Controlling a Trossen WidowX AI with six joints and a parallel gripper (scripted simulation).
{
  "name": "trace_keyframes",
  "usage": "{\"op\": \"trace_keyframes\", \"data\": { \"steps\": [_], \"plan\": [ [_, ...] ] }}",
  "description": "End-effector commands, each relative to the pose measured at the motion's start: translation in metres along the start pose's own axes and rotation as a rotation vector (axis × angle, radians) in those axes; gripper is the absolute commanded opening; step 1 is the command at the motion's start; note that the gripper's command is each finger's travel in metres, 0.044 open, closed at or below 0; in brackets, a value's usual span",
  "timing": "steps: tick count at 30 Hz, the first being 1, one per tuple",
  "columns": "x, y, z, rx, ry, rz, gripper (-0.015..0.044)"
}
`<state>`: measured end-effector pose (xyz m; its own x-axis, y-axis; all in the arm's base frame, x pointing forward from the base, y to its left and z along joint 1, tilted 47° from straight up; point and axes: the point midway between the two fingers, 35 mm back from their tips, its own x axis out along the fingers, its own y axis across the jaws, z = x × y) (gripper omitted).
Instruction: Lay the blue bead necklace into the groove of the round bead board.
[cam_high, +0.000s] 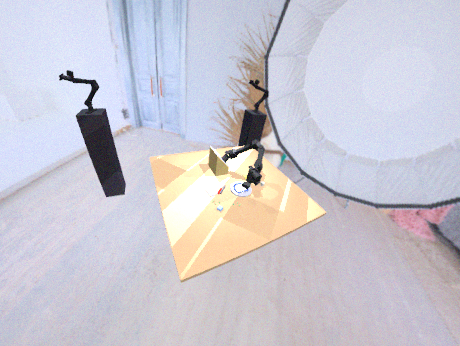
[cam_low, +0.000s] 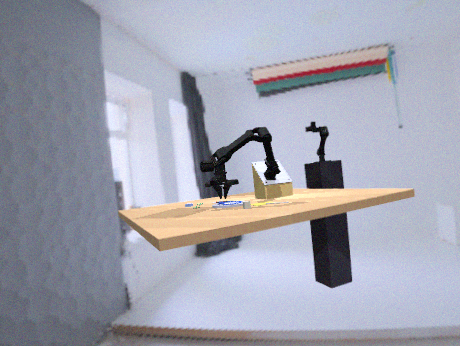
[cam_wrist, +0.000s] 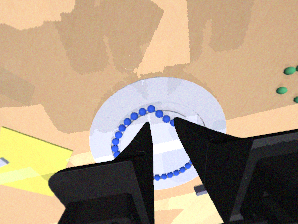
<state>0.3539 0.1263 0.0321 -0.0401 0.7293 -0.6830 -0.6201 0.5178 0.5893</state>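
Observation:
The round white bead board (cam_high: 241, 195) (cam_low: 217, 206) (cam_wrist: 160, 90) lies flat on the table. The blue bead necklace (cam_low: 229, 203) (cam_wrist: 134, 116) lies on it as a loop. In the wrist view its left and top beads curve near the groove, while the beads at the upper right run inside the bare groove line. The right side is partly hidden behind a finger. My gripper (cam_low: 223, 198) (cam_wrist: 161, 123) points down over the board and is partly open, its fingertips apart with nothing held between them. One tip is close to the upper-right beads.
A yellow sheet (cam_wrist: 35, 160) lies left of the board in the wrist view, green beads (cam_wrist: 282, 90) to the right. A small grey block (cam_low: 246, 205) stands beside the board. A slanted box (cam_high: 218, 164) (cam_low: 275, 191) stands farther back.

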Motion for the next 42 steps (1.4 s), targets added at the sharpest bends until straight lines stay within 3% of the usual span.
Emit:
{"op": "trace_keyframes", "data": {
  "steps": [1, 19, 42],
  "plan": [
    [-0.009, -0.002, -0.002, -0.809, -0.001, 0.002, 0.0120],
    [-0.009, -0.002, -0.002, -0.845, -0.001, 0.002, 0.0120],
    [0.019, -0.002, -0.001, -0.846, -0.002, 0.000, 0.0120]
  ]
}}
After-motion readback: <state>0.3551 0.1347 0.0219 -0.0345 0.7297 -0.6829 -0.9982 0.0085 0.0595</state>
